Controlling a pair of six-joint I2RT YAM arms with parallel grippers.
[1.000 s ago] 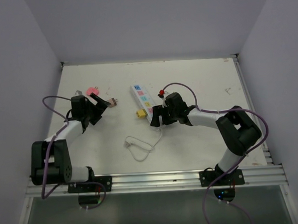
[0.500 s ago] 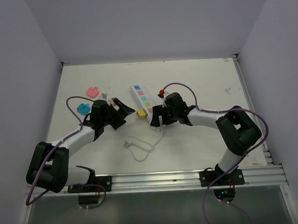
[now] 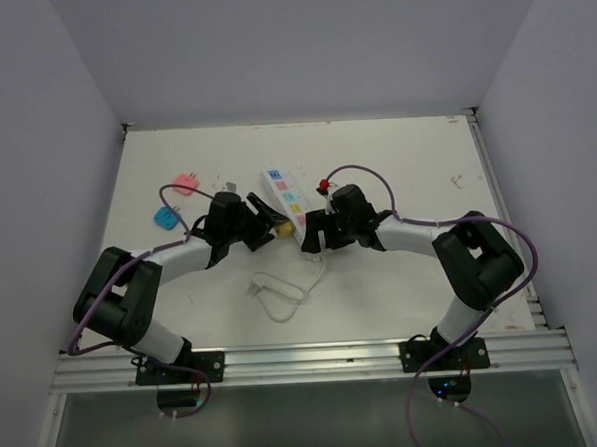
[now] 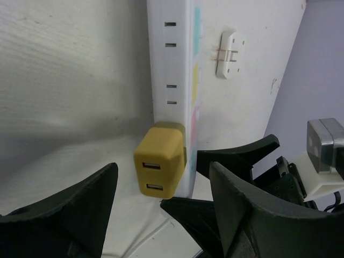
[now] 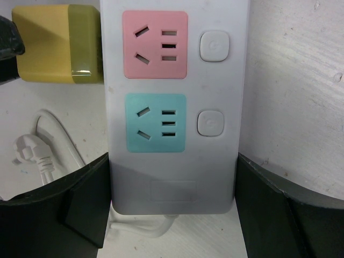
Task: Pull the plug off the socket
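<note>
The socket (image 3: 282,196) is a long white strip lying mid-table with pastel outlet faces. A yellow block plug (image 3: 279,227) sticks out of its left side near the front end. In the left wrist view the plug (image 4: 160,164) sits just ahead, between my left gripper's (image 4: 162,177) open fingers, with a gap on each side. My left gripper (image 3: 264,221) lies right beside it from the left. My right gripper (image 5: 173,183) is shut on the socket's (image 5: 177,107) near end, both fingers (image 5: 91,199) against its sides.
A pink plug (image 3: 185,182) and a blue plug (image 3: 163,218) lie at the left, and a small white adapter (image 4: 230,47) lies beyond the strip. The strip's thin white cord (image 3: 277,290) loops toward the front. Walls close the table on three sides.
My left arm swung right, away from the pink and blue plugs, up to the yellow plug, and its jaws narrowed somewhat. The right arm and the socket stayed put.
</note>
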